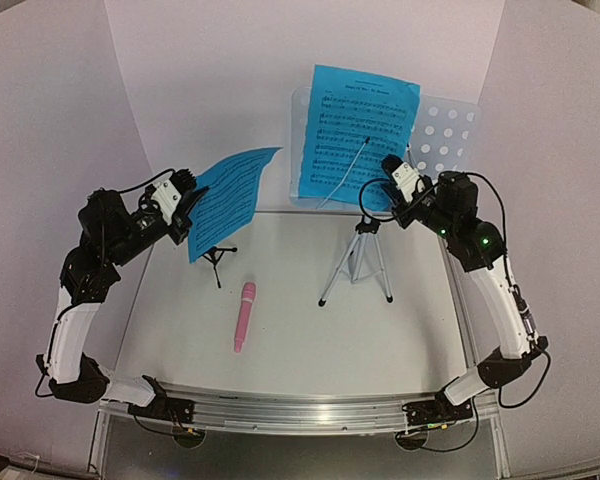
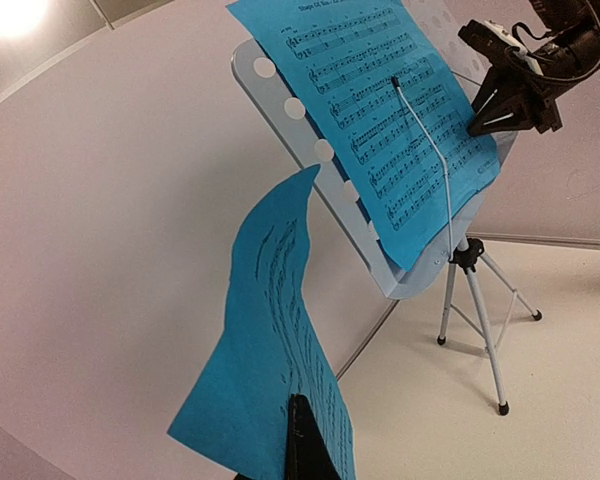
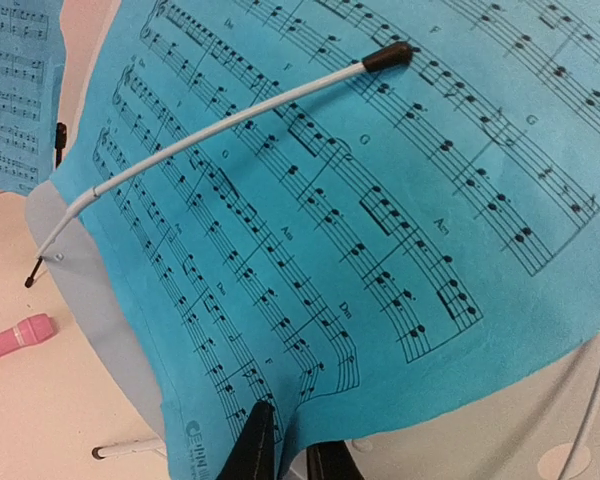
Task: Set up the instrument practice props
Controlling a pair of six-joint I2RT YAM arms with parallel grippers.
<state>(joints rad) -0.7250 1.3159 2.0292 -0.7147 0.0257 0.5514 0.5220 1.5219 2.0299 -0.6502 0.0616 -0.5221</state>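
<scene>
A pale blue perforated music stand (image 1: 445, 135) on a silver tripod (image 1: 358, 262) stands at the back right. One bright blue music sheet (image 1: 360, 130) rests on it under a thin white wire arm (image 3: 230, 120). My right gripper (image 3: 295, 455) is at this sheet's lower edge, fingertips slightly apart with the paper's crease between them. My left gripper (image 1: 190, 205) is shut on the second music sheet (image 2: 270, 340), holding it upright in the air above the small black tripod mic holder (image 1: 216, 258). The pink microphone (image 1: 244, 315) lies flat on the table.
White walls enclose the table on three sides. The stand's tripod legs spread over the table's right middle. A metal rail (image 1: 300, 410) runs along the near edge between the arm bases.
</scene>
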